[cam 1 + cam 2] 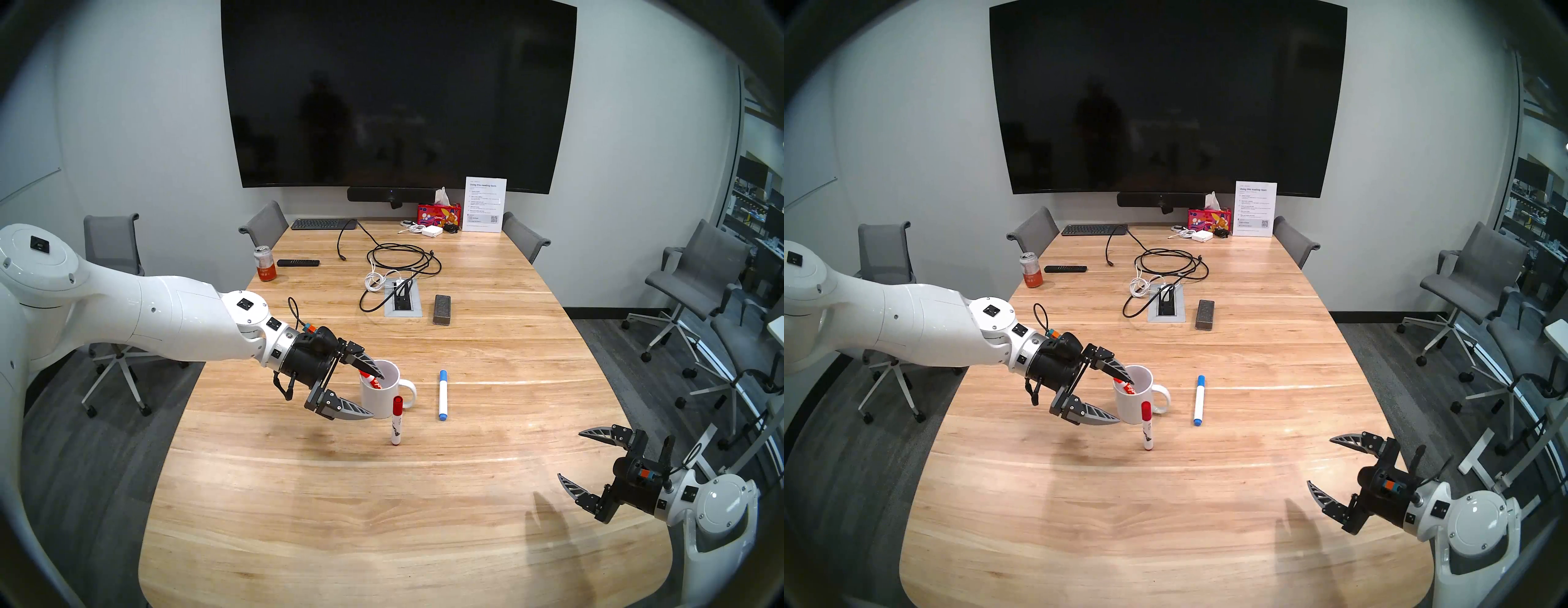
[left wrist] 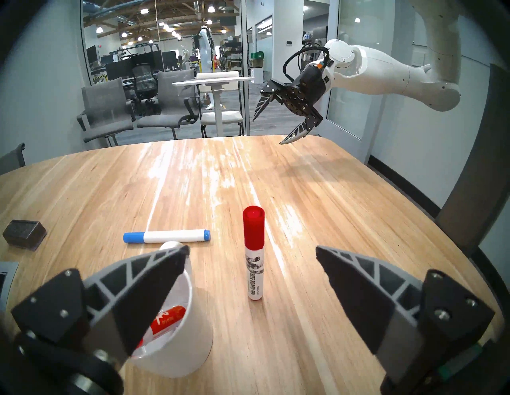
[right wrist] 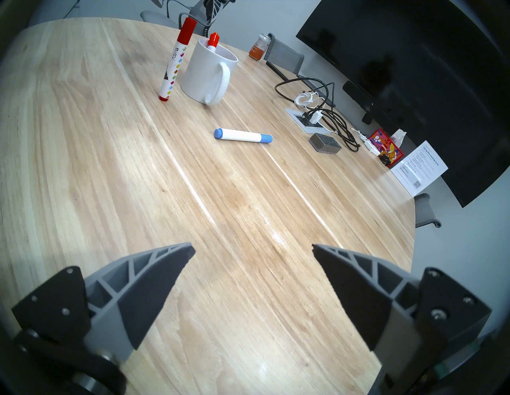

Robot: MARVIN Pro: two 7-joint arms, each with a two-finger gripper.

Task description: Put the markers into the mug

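Observation:
A white mug [image 1: 379,403] stands mid-table with its handle to the right. A red-capped marker [image 1: 373,381] leans inside it. Another red-capped marker [image 1: 397,420] stands upright just in front of the mug. A blue-capped marker [image 1: 443,395] lies flat to the mug's right. My left gripper [image 1: 378,395] is open and empty, with one finger over the mug's mouth and the other in front of its near left wall. In the left wrist view the upright red-capped marker [image 2: 254,248] stands between the spread fingers, beyond their tips. My right gripper [image 1: 569,454] hangs open and empty over the near right corner.
A dark grey eraser block [image 1: 442,309], a power socket box [image 1: 403,299] and looped cables [image 1: 399,263] lie beyond the mug. An orange can [image 1: 265,264] and a remote [image 1: 298,263] sit at the far left. Grey chairs [image 1: 695,276] ring the table.

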